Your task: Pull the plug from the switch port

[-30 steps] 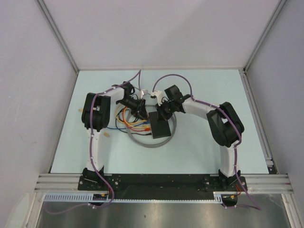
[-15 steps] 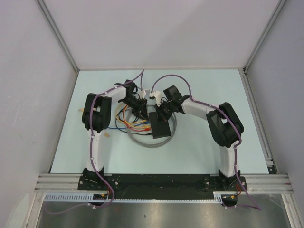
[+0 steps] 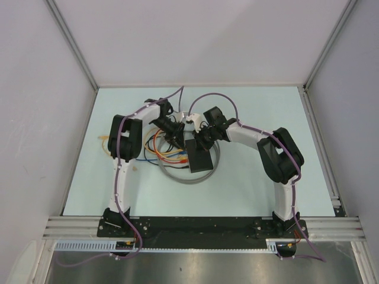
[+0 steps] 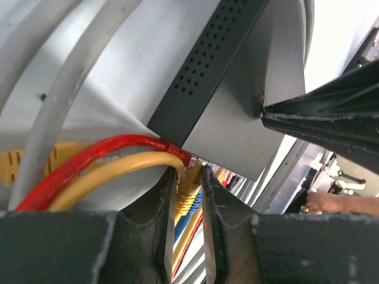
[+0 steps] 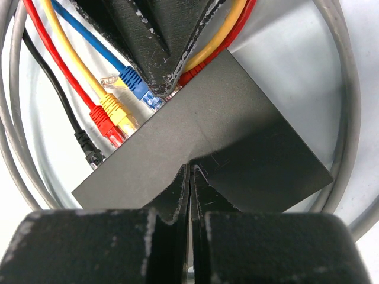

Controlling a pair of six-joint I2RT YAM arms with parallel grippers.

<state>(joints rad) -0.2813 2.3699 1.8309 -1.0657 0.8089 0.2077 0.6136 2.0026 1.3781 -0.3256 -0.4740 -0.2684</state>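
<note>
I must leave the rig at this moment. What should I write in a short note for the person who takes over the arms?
Left gripper: shut on the yellow plug, at the ports of the switch.
Right gripper: shut, tips pressing down on the switch top.
Done: plug gripped, switch pinned.
Left to do: pull the plug out; it does not look out yet.

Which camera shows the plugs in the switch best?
Right wrist: the black plug, red plug, yellow plug and blue plug line up along the switch, close and sharp. Left wrist shows mostly the gripped yellow plug inside the left gripper. Top view shows them tiny.
</note>
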